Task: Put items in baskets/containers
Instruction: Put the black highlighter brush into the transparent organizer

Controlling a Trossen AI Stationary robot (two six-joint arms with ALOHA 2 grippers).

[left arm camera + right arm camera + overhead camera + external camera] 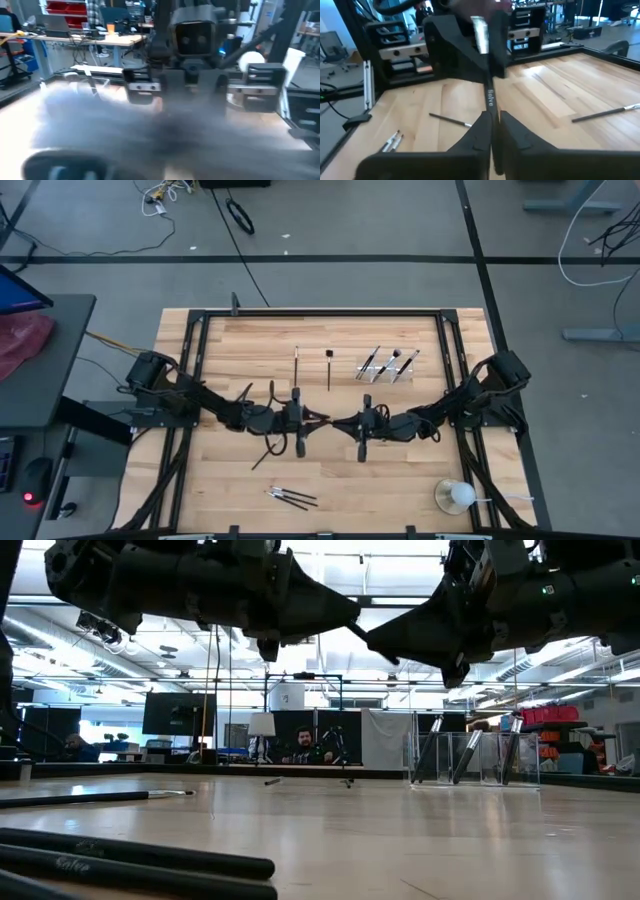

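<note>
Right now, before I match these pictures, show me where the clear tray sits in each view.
High view: tray above the grippers, right of centre, with brushes in it.
Low view: tray at right, far across the table.
Left wrist view: too blurred to tell.
Right wrist view: not in it.
Shared landmark: the wooden table.

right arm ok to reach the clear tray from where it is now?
Probably yes. The clear tray lies just beyond the right gripper, which pinches a brush, with bare wood between them.
</note>
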